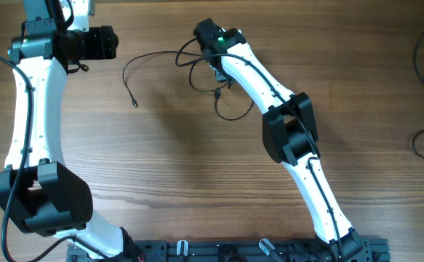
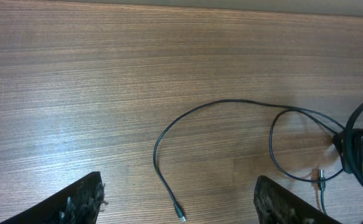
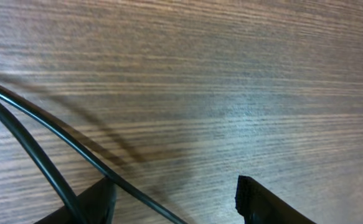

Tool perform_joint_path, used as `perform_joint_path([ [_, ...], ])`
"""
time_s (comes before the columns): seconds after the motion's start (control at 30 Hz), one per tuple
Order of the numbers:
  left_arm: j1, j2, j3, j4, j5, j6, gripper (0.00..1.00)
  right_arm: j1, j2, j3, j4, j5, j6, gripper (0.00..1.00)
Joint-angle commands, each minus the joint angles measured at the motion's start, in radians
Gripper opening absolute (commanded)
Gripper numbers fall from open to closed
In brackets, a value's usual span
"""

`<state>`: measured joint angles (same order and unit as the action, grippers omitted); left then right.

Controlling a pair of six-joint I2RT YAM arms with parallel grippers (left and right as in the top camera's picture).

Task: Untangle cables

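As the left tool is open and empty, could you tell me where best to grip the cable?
Take the cable on the straight stretch just behind its plug, coming down from above: that end lies flat and alone on the table, clear of the crossing loops.

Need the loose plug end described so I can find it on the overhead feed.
On the wooden table, find the right gripper near the top middle, over the looped black cables. One strand arcs left and curves down to end in the plug. It lies alone on bare wood, left of the gripper, clear of the loops.
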<state>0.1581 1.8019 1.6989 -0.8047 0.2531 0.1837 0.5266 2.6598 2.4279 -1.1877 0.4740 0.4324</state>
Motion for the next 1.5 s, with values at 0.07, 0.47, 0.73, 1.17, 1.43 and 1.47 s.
perform_joint_path([
  [0.07,-0.003,-0.019,-0.003,0.009,0.017,0.023,0.79,-0.014,-0.026,-0.011,0.016,-0.101,0.023,0.65],
  [0.47,-0.003,-0.019,-0.003,0.004,0.017,0.027,0.79,-0.014,-0.026,-0.011,0.076,-0.169,-0.043,0.64],
  [0.73,-0.003,-0.019,-0.003,0.003,0.017,0.042,0.79,-0.027,-0.025,-0.013,0.072,-0.183,-0.048,0.64],
  [1.17,-0.003,-0.019,-0.003,0.002,0.017,0.041,0.79,-0.036,-0.025,-0.013,-0.027,-0.235,-0.013,0.52],
  [1.43,-0.003,-0.019,-0.003,0.003,0.020,0.042,0.79,-0.036,-0.025,-0.013,-0.028,-0.296,-0.037,0.45],
  [1.47,-0.003,-0.019,-0.003,0.003,0.020,0.042,0.79,-0.036,-0.025,-0.013,-0.029,-0.296,-0.039,0.42],
])
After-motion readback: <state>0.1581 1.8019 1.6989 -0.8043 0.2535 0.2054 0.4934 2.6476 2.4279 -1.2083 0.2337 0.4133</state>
